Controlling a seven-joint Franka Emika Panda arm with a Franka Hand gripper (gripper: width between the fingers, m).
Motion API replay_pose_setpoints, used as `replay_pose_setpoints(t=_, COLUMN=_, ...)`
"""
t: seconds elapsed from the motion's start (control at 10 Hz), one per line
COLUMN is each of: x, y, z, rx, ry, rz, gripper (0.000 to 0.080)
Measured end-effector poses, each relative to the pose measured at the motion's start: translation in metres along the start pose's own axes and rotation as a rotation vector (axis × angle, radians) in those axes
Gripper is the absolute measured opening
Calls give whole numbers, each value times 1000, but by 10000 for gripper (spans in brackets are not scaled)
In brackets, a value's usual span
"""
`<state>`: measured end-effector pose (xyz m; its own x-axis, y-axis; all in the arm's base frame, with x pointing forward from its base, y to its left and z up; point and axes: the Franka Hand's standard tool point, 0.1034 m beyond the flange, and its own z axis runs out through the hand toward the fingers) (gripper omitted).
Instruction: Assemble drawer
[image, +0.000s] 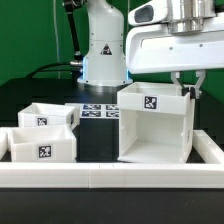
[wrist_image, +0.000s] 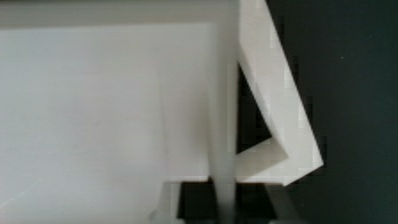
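The drawer's large white housing (image: 150, 128) stands upright on the black table at the exterior view's right, open side facing the camera, with a tag on its top. My gripper (image: 186, 88) reaches down from above onto the top edge of its right wall. In the wrist view the thin white wall (wrist_image: 254, 90) runs between my two dark fingers (wrist_image: 199, 200), which press on it from both sides; the gripper (wrist_image: 233, 192) is shut on that wall. Two small open-top trays (image: 50, 116) (image: 42, 146) with tags sit at the exterior view's left.
A long low white rail (image: 110, 176) runs along the front and up both sides. The marker board (image: 98, 110) lies flat on the table between the trays and the housing. The arm's white base (image: 100, 50) stands behind.
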<state>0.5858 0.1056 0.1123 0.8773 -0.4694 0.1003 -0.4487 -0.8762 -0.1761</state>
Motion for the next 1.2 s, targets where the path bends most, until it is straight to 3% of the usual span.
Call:
replay_pose_setpoints(t=0.2, x=-1, y=-4, z=-1, rx=24, ry=8, rz=160, gripper=39)
replay_pose_setpoints(t=0.7, x=8, y=6, z=-1, rx=40, ry=-6, rz=462, gripper=42)
replay_pose_setpoints(t=1.2, x=10, y=7, z=-1, rx=62, ry=-27, rz=726, gripper=42)
